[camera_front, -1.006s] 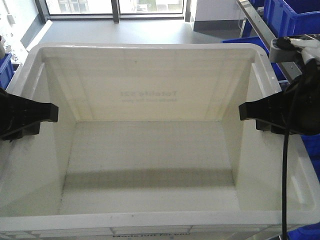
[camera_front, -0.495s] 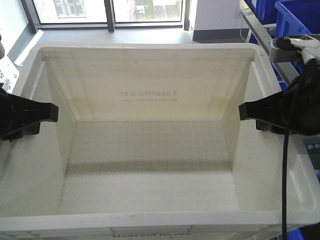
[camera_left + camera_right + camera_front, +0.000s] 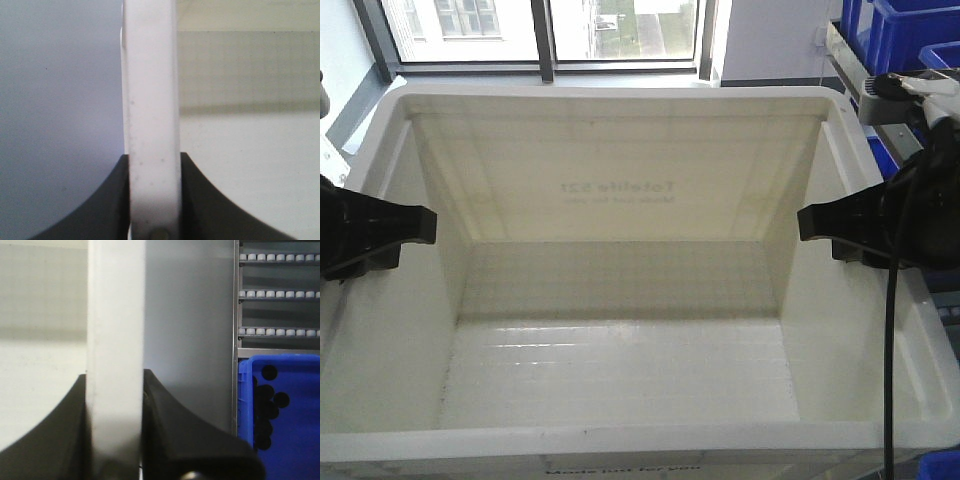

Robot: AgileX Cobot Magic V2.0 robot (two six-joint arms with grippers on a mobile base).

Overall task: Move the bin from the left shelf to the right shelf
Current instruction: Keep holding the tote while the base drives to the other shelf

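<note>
The bin (image 3: 620,160), a large white crate with mirrored "Totelife" print showing through its far wall, fills the front view and is empty. My left gripper (image 3: 380,232) is shut on its left rim, one black finger inside the wall. My right gripper (image 3: 850,232) is shut on the right rim the same way. In the left wrist view the white rim (image 3: 150,90) runs straight up between the fingers of the left gripper (image 3: 152,165). The right wrist view shows the rim (image 3: 116,305) pinched in the right gripper (image 3: 116,385).
Behind the bin is a window (image 3: 620,25) above a grey floor. Blue crates (image 3: 905,30) and a metal shelf rail (image 3: 850,50) stand at the far right. A blue crate (image 3: 280,410) with round black objects in it sits under roller shelves (image 3: 277,292) beside the bin's right wall.
Both grippers keep the same hold on the bin. The background has shifted: the window sits lower and larger, and the blue crates have slid toward the right edge.
</note>
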